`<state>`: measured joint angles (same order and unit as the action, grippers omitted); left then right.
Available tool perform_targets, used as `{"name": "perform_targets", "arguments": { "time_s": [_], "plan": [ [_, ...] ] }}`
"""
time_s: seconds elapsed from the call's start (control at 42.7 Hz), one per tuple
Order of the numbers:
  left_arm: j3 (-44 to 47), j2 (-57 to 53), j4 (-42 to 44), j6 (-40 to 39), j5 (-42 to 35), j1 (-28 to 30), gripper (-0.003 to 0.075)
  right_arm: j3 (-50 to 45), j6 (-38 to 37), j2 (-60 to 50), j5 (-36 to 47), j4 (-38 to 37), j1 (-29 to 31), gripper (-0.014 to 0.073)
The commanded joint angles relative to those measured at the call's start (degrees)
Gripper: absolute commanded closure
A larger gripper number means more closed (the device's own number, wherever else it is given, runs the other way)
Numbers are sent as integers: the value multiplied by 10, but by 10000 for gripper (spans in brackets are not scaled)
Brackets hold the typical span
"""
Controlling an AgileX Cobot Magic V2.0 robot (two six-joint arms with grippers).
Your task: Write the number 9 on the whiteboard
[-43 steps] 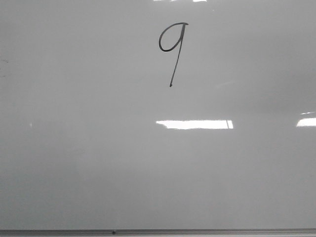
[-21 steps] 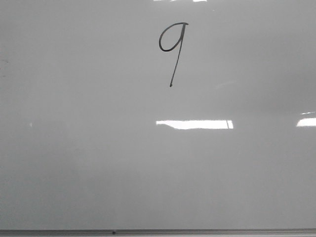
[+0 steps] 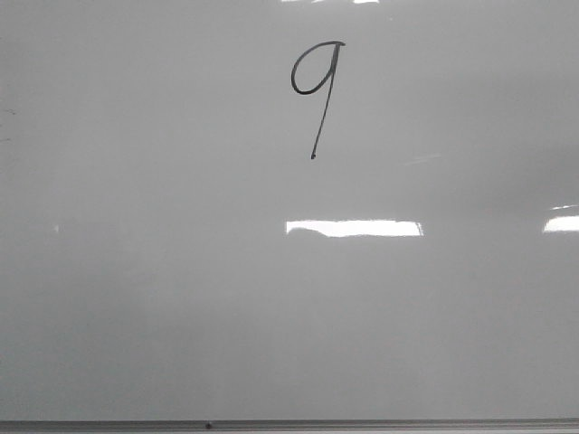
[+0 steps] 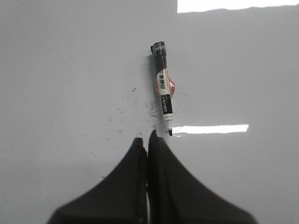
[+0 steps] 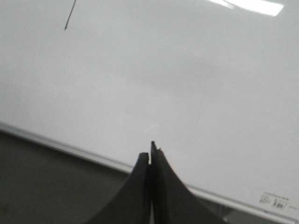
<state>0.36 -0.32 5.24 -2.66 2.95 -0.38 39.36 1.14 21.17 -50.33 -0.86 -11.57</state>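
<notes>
The number 9 [image 3: 317, 90] is drawn in thin black marker near the top middle of the whiteboard [image 3: 181, 298] in the front view; the end of its tail shows in the right wrist view [image 5: 70, 16]. No gripper shows in the front view. My left gripper [image 4: 145, 140] is shut and empty, its tips just short of a black-and-white marker [image 4: 163, 88] that lies on the board with its tip uncapped. My right gripper [image 5: 150, 151] is shut and empty over the board's near frame edge [image 5: 70, 149].
Small black ink specks [image 4: 126, 116] dot the board beside the marker. Bright rectangular light reflections [image 3: 355, 228] lie on the board. A grey frame edge [image 3: 289, 424] runs along the bottom of the front view. A small label [image 5: 275, 200] sits by the board's corner.
</notes>
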Motion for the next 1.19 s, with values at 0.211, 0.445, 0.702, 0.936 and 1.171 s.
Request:
{"name": "perform_targets", "arguments": {
  "time_s": [0.211, 0.445, 0.702, 0.936, 1.171],
  "plan": [
    [2, -10, -4, -1, -47, 1, 739, -246, 2, -173, 357, -9, 88, 662],
    [2, -10, -4, -1, -47, 1, 739, -364, 2, -228, 471, -9, 88, 662],
    [2, -10, -4, -1, -47, 1, 739, -407, 2, -228, 545, -8, 92, 662],
    [2, -10, -4, -1, -47, 1, 739, -407, 0, -228, 556, 2, 103, 662],
    [2, -10, -4, -1, -47, 1, 739, -407, 0, -228, 562, 20, 113, 662]
  ]
}}
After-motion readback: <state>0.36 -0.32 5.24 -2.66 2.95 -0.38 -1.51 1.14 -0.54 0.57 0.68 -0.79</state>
